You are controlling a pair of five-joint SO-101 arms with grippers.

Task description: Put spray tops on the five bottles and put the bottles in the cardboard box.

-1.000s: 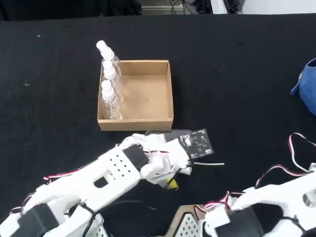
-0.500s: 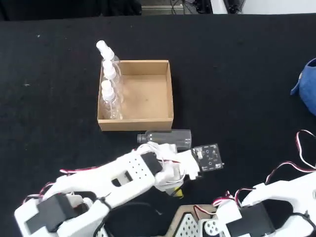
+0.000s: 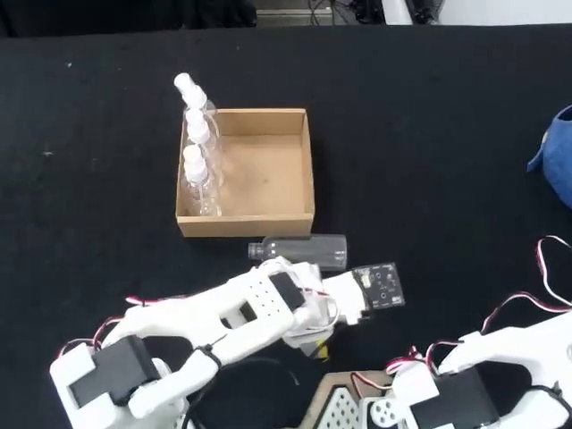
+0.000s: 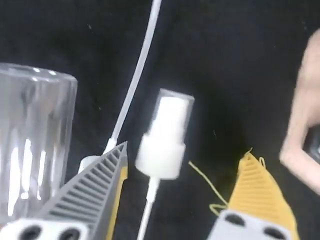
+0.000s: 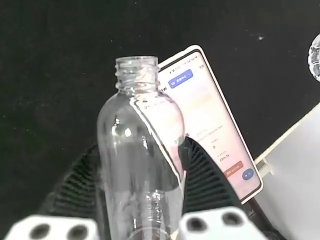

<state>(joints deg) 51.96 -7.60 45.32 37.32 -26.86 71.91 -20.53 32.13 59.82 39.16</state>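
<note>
Three bottles with spray tops point(image 3: 198, 152) stand along one wall of the cardboard box point(image 3: 268, 219). A capless clear bottle point(image 3: 299, 251) lies on the black table just in front of the box. My left arm point(image 3: 259, 308) stretches across below it. My left gripper point(image 4: 185, 152) is open over the table. A white spray top point(image 4: 162, 135) lies between its fingers, untouched. A second thin tube point(image 4: 137, 75) and the clear bottle's wall point(image 4: 30, 145) sit beside one finger. My right gripper point(image 5: 142, 165) is shut on another capless clear bottle point(image 5: 135, 145), neck pointing away.
A phone point(image 5: 210, 125) with a lit screen lies behind the held bottle. A blue object point(image 3: 559, 161) sits at the table's right edge. The right arm point(image 3: 500, 357) is low at the front right. A pale blurred shape point(image 4: 305, 125) shows beside my left gripper.
My left arm swung back toward the table's front and its wrist shifted right, uncovering the lying capless bottle. The right arm barely moved.
</note>
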